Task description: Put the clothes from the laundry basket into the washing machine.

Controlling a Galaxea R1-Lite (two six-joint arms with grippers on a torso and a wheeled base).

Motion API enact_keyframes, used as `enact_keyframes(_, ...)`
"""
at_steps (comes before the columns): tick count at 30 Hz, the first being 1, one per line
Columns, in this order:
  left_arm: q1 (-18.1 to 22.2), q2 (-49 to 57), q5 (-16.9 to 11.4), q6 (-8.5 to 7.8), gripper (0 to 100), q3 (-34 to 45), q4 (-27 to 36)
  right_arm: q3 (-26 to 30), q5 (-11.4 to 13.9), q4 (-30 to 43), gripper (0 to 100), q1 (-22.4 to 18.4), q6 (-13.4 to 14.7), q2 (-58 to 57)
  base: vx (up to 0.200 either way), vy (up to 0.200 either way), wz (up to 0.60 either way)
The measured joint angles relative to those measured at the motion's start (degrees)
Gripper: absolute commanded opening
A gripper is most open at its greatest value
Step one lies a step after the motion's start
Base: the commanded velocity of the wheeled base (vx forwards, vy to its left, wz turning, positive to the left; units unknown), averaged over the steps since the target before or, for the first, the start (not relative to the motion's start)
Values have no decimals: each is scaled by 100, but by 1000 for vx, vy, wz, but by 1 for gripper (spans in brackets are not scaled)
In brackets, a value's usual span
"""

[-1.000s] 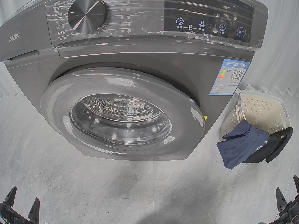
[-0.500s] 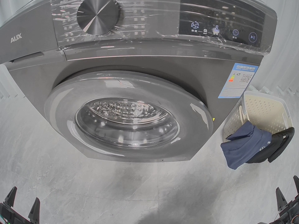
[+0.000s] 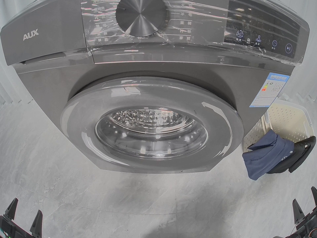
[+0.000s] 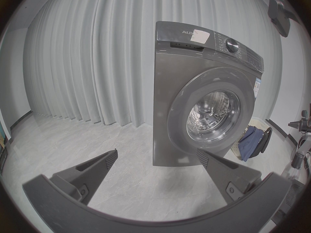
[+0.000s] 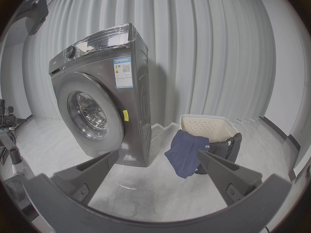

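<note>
I have shifted sideways in front of the washing machine (image 3: 152, 83). My left gripper (image 4: 156, 152) and right gripper (image 5: 157, 152) gape empty.

Pale curtains (image 5: 210, 49), grey marbled floor (image 3: 132, 195)

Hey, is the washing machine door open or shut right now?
Shut. The round door lies flush against the front of the washing machine, with no gap showing around its rim.
</note>
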State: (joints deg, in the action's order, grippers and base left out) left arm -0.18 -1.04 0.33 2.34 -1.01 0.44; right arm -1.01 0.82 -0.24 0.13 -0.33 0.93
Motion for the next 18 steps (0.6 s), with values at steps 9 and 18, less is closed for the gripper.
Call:
enact_keyframes(9,0,2,0,-23,100,0,2,0,-13,2,100,0,6,0,133,0,0)
enact_keyframes(18,0,0,-1,-16,100,0,0,0,-24,-2,100,-11,9,0,0,0,0)
